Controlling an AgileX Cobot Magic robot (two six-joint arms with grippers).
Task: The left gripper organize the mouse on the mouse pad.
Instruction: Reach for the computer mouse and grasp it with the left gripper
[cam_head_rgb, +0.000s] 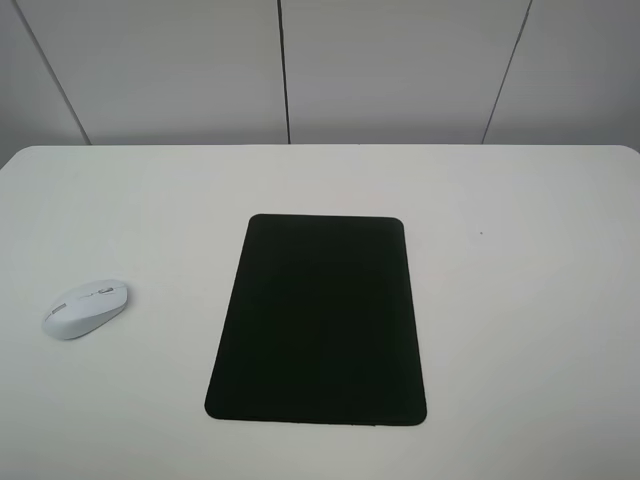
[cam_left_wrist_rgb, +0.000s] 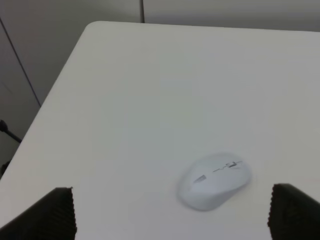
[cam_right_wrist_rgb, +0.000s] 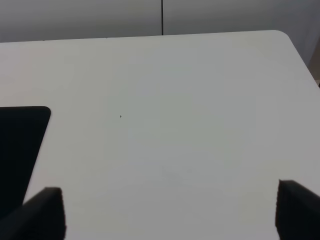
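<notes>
The white mouse (cam_head_rgb: 86, 308) lies on the white table (cam_head_rgb: 520, 300), left of the black mouse pad (cam_head_rgb: 320, 320) and apart from it. In the left wrist view the mouse (cam_left_wrist_rgb: 215, 181) sits ahead of my left gripper (cam_left_wrist_rgb: 172, 215), whose black fingertips (cam_left_wrist_rgb: 47, 215) stand wide apart with nothing between them; the gripper is open. My right gripper (cam_right_wrist_rgb: 170, 215) is open too, over bare table, with a corner of the mouse pad (cam_right_wrist_rgb: 20, 145) beside it. Neither arm shows in the exterior high view.
The table's left edge (cam_left_wrist_rgb: 50, 100) and far edge run close to grey wall panels (cam_head_rgb: 285, 70). A tiny dark speck (cam_head_rgb: 481, 234) marks the table right of the pad.
</notes>
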